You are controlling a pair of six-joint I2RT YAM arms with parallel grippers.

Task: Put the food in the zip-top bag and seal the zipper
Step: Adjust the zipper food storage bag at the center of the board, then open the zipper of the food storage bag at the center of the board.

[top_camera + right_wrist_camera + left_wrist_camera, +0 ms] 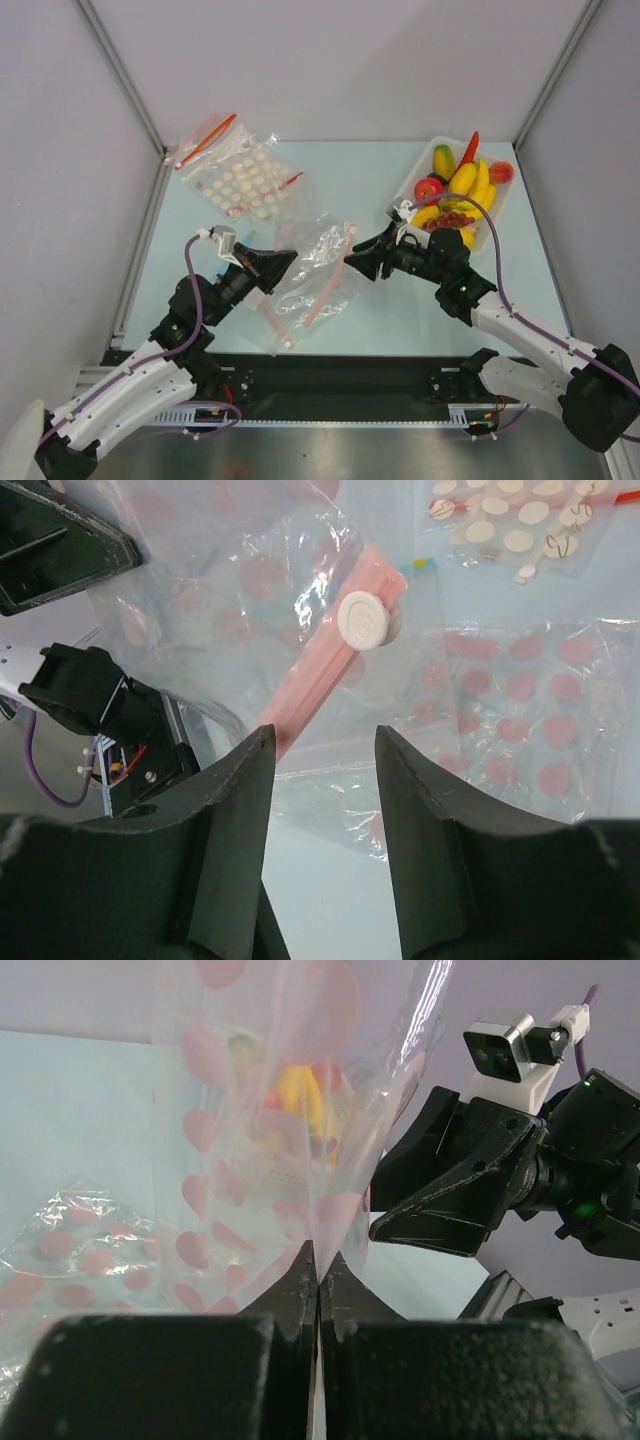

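Through the film of the zip-top bag [300,1180] in the left wrist view, the food [297,1100] showed yellow and red, the bananas still to be told apart, and the bag's top ran off the upper edge. In the right wrist view the zipper [335,665] lost its lower end behind a finger of the right gripper [322,748]. From above, the wrist of the right arm [440,265] covered the near-left corner of the tray [412,180].

- A pale blue-green table [340,175] fills the middle of the top view, evenly lit.
- Plain light-grey walls [330,60] close it in at the back, left and right.
- Aluminium struts [118,70] rise from the two far corners.
- A black strip [340,385] and a brushed metal surface [330,455] edge the near side.
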